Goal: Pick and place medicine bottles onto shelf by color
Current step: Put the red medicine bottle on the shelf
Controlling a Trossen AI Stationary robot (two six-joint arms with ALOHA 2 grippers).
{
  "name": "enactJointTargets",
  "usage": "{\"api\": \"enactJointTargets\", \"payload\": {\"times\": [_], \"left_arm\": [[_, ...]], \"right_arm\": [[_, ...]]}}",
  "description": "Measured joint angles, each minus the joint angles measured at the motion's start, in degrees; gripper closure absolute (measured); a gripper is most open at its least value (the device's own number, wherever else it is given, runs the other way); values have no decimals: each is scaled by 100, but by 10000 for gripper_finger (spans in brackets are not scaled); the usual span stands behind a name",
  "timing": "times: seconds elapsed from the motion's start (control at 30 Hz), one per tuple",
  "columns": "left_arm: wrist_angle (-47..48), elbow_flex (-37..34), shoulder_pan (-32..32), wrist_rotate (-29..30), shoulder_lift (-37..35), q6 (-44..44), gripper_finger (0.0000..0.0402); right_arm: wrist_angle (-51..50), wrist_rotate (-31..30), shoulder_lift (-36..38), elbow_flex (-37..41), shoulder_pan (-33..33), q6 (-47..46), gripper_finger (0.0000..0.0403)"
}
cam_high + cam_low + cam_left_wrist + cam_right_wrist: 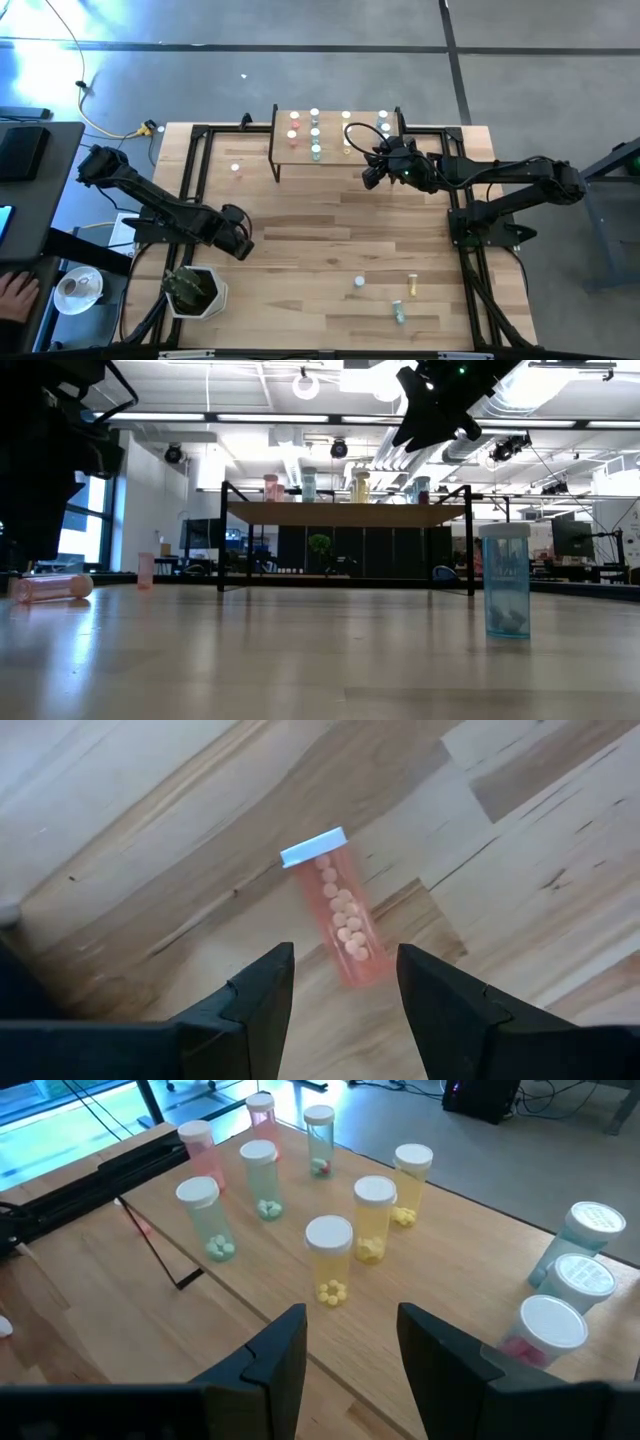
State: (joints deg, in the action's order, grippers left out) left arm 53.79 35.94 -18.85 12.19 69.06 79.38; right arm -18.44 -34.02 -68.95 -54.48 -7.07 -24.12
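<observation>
Medicine bottles stand sorted in rows on the small raised light-wood shelf [335, 150] on thin black legs, at the far edge of the plank tabletop [330, 230]. The right gripper [350, 1342] hovers just above the shelf's near edge toward its right end, its two dark fingers parted with nothing between them. Beyond those fingers stand three clear yellow bottles with white caps [330, 1260], holding yellow tablets; past them are the pale green bottles [205, 1218] and the pink bottles [196, 1146], and to the other side the blue-grey bottles [580, 1275], with one white-capped bottle showing red at its base nearest the gripper.

The left gripper [338, 982] hangs over the tabletop's left part, near the white pot with a green plant [194, 290] at the near-left corner. Its fingers are held partly apart and grip nothing; a pink white-capped bottle of pale tablets [335, 905] lies on its side on the wood just ahead of them, its base reaching between the fingertips.

A few more bottles [397, 294] remain near the tabletop's near-right edge.
</observation>
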Motion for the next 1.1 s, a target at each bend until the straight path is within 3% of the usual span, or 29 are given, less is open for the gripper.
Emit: {"api": "enactJointTargets", "payload": {"times": [0.83, 1.1], "left_arm": [[-436, -2, 7, -110, 1261, 252, 232], [-478, 17, 4, -105, 1449, -139, 236]], "right_arm": [[48, 0, 0, 0, -1, -2, 253], [49, 0, 0, 0, -1, -2, 253]]}}
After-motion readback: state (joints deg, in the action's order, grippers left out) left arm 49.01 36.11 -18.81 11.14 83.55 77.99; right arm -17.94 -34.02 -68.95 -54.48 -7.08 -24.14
